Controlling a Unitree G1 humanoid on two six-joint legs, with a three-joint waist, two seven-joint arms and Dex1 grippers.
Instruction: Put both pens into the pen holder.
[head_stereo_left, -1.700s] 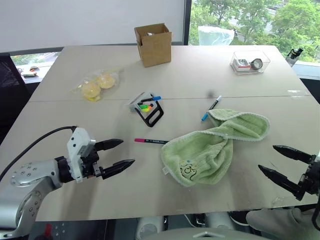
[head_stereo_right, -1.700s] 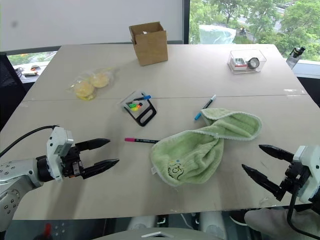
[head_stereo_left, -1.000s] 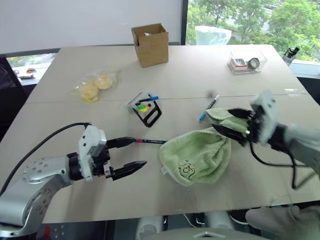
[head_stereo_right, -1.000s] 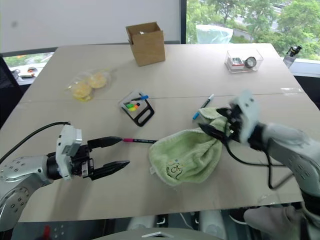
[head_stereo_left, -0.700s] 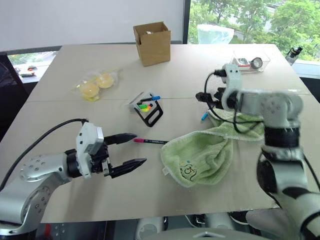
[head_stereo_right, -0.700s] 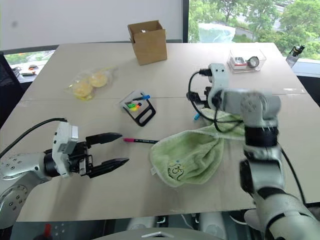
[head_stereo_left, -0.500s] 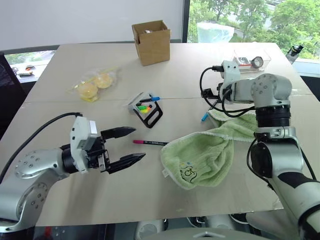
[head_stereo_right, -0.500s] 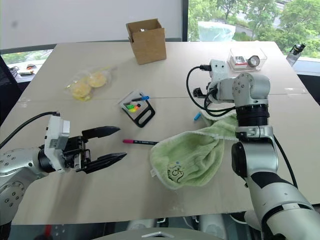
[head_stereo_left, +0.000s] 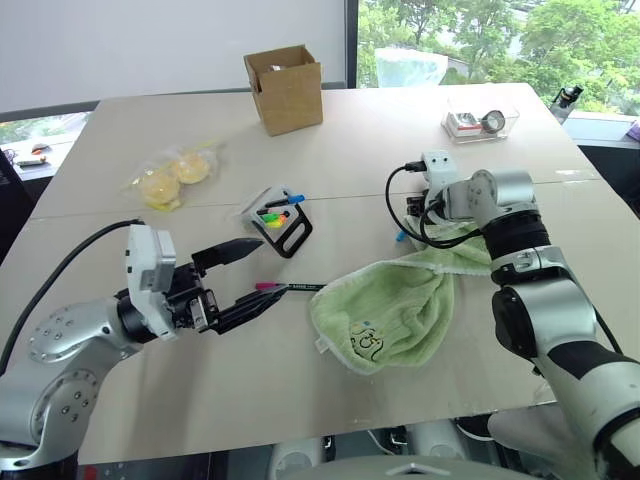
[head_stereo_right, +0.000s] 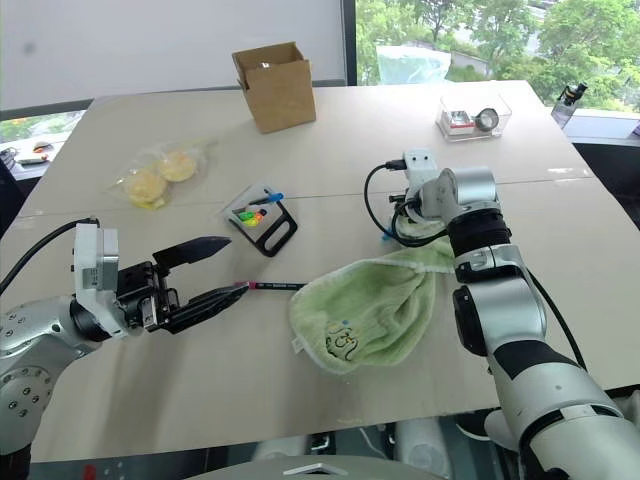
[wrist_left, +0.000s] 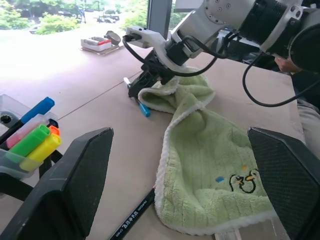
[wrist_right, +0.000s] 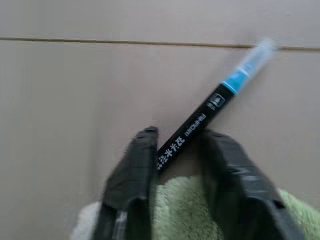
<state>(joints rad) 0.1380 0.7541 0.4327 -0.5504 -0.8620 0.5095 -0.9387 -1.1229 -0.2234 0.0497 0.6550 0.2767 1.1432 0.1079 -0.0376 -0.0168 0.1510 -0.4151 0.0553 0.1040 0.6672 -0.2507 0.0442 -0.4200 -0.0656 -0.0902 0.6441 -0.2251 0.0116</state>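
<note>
- Beige table (head_stereo_left: 400, 140) beside a window; cardboard box (head_stereo_left: 285, 88) at the far side
- left gripper (head_stereo_left: 250, 272) hovers near left, fingers spread, empty; pink-capped pen (head_stereo_left: 285, 288) lies just past its tips
- pen holder (head_stereo_left: 277, 218) lies mid-table
- green towel (head_stereo_left: 400, 305) right of centre
- right gripper (wrist_right: 175, 145) closes around the blue-capped pen (wrist_right: 210, 115), at the towel's far edge

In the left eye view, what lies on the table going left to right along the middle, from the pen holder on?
pen holder → green towel → blue-capped pen → right gripper
</note>
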